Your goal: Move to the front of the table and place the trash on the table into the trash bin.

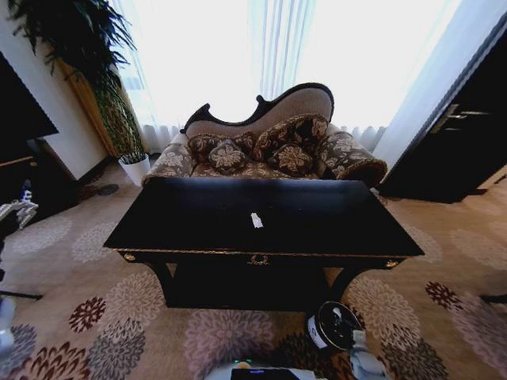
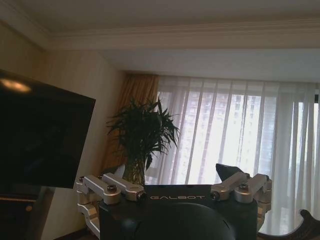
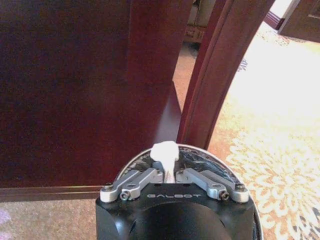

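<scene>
The right tool (image 3: pixel 169 176), lowered at the near right corner of the black counter (image 1: pixel 333 214), is clenched on a crumpled white paper wad (image 3: pixel 165 152), and the open mouth of the round dark trash bin (image 3: pixel 200 159) lies directly beneath it, its rim curving out on both sides of the closed fingers. That is the relation the drop turns on: wad above bin, with nothing between them, so the release looks to need only an opening of the jaws rather than any sideways travel, though how far above the rim the wad hangs is hard to judge from this close. Seen from the head, the bin (image 1: pixel 333 326) stands on the patterned carpet just off the counter's front right leg. Well away from this tool, near the middle of the counter top, one small white scrap (image 1: pixel 256 220) lies with its long axis running roughly front to back. The left tool (image 2: pixel 175 192) is raised toward the curtained window, released and empty.
</scene>
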### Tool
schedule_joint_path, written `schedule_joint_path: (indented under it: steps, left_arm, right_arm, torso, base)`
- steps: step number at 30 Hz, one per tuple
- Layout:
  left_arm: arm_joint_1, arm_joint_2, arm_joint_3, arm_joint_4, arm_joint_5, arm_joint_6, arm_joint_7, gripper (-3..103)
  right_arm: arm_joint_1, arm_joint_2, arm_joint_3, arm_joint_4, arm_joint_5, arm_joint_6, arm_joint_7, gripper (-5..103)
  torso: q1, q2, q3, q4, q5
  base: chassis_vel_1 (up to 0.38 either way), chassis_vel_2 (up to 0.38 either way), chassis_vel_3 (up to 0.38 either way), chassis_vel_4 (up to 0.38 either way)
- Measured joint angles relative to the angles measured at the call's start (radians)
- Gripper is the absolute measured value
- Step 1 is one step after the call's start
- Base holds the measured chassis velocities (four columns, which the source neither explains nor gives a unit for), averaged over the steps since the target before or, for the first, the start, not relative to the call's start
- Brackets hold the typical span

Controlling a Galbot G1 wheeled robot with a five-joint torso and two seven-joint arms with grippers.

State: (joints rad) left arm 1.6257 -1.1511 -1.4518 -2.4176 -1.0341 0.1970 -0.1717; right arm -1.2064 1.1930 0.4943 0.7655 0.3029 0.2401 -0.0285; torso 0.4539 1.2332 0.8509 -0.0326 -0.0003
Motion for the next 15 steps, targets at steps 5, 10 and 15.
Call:
schedule_joint_path:
  steps: [5, 10, 15]
  left_arm:
    - [0.003, 0.006, -0.007, 0.003, -0.001, -0.001, 0.000, 100]
    - [0.004, 0.005, -0.007, 0.003, -0.001, -0.001, 0.001, 100]
    - [0.004, 0.005, -0.008, 0.005, -0.001, -0.001, 0.001, 100]
  right_arm:
    - [0.032, -0.004, -0.005, -0.018, -0.002, -0.013, 0.025, 27]
    - [0.050, -0.012, -0.006, -0.025, -0.001, -0.021, 0.039, 38]
    - [0.056, -0.029, 0.003, -0.044, -0.025, -0.028, 0.042, 65]
  torso:
    - [0.000, 0.000, 0.000, 0.0002, 0.0000]
    - [0.000, 0.000, 0.000, 0.0003, 0.0000]
    - [0.000, 0.000, 0.000, 0.0001, 0.0000]
  base:
    - [0.000, 0.000, 0.000, 0.000]
    - [0.000, 0.000, 0.000, 0.000]
    - [0.000, 0.000, 0.000, 0.000]
